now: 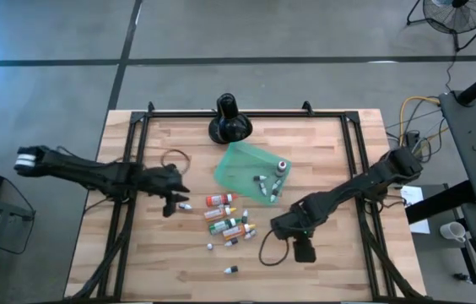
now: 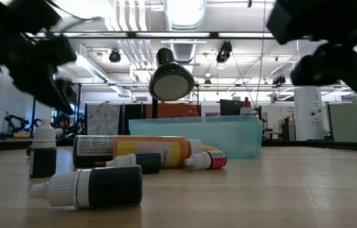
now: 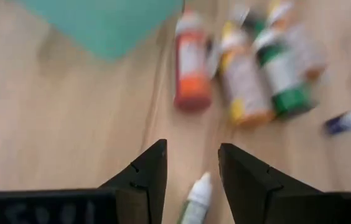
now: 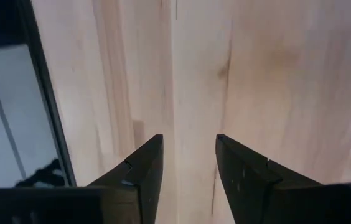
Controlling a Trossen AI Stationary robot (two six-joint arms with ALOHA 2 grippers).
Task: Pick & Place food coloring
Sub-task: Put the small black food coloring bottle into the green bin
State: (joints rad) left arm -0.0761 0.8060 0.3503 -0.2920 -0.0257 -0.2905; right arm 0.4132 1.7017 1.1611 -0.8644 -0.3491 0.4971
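- Food coloring bottles (image 1: 228, 221) lie scattered mid-surface, just near of the teal tray (image 1: 242, 165), which already holds a few.
- Left gripper (image 3: 191, 177), jaws apart, straddles a white-capped bottle (image 3: 195, 199); best to centre it, then close gently.
- Right gripper (image 4: 188, 165), jaws apart, empty, waits right of the pile.

Even overhead light; ceiling lamps (image 2: 185, 12) glare in the low view. Bottles (image 3: 244, 68) in the left wrist view are motion-blurred; near arms loom out of focus.

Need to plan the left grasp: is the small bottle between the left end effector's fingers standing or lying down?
Lying down. The small bottle shows lengthwise on the wood between the left end effector fingers, not yet gripped.
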